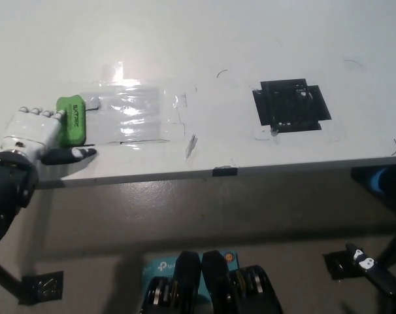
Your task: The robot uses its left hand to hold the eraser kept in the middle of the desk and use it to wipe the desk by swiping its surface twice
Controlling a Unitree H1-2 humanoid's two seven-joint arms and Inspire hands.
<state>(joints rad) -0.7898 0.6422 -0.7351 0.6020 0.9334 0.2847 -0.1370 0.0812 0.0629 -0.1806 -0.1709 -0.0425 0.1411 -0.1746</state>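
Green eraser (72,122) lay flat on white bench (204,46), at left end of clear tape patch (136,119). Left hand (36,135) touched eraser's left side, fingers (76,154) spread, not closed on it. Right hand (374,269) rested below bench edge; finger state indeterminate.

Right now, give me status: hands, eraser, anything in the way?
Left hand against the green eraser, grip unconfirmed. Right hand low, below the desk edge. Clear tape patch beside the eraser; black tape square further right.
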